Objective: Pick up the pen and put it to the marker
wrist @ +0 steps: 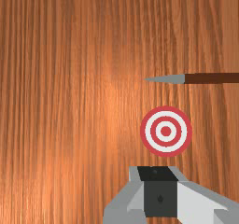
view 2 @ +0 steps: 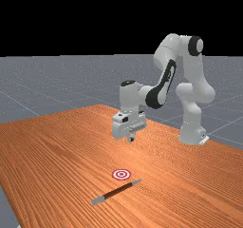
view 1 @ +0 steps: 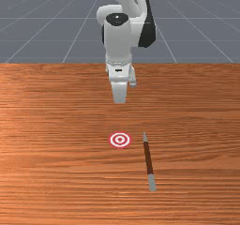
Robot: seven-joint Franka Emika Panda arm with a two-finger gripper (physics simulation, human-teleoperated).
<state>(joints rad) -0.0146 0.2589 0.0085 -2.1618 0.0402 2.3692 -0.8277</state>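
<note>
With the fingers pinched together on nothing, lowering them unopened could knock the slim pen rolling across the table, away from the marker.

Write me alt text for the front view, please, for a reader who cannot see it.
A brown pen with grey ends lies on an orange-brown wooden table, to the front view's right of a round red-and-white marker. Beyond them, the empty white pincer of a white-and-grey robot arm hangs over the table.
</note>
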